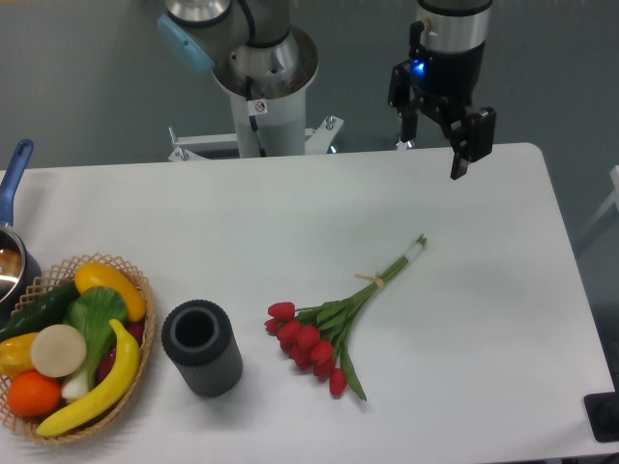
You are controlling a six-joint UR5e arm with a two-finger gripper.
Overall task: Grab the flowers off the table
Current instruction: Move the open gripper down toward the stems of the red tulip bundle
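The flowers (334, 324), a bunch of red tulips with green leaves and thin tied stems, lie flat on the white table (290, 213), blooms toward the front, stem ends pointing up-right. My gripper (431, 147) hangs above the far right part of the table, well behind and to the right of the stem ends. Its two dark fingers (462, 145) stand apart with nothing between them.
A dark grey cylinder (201, 346) stands left of the blooms. A wicker basket (135, 280) of fruit and vegetables sits at the front left, with a pot (10, 261) and its blue handle behind it. The robot base (263, 87) rises behind the table's far edge.
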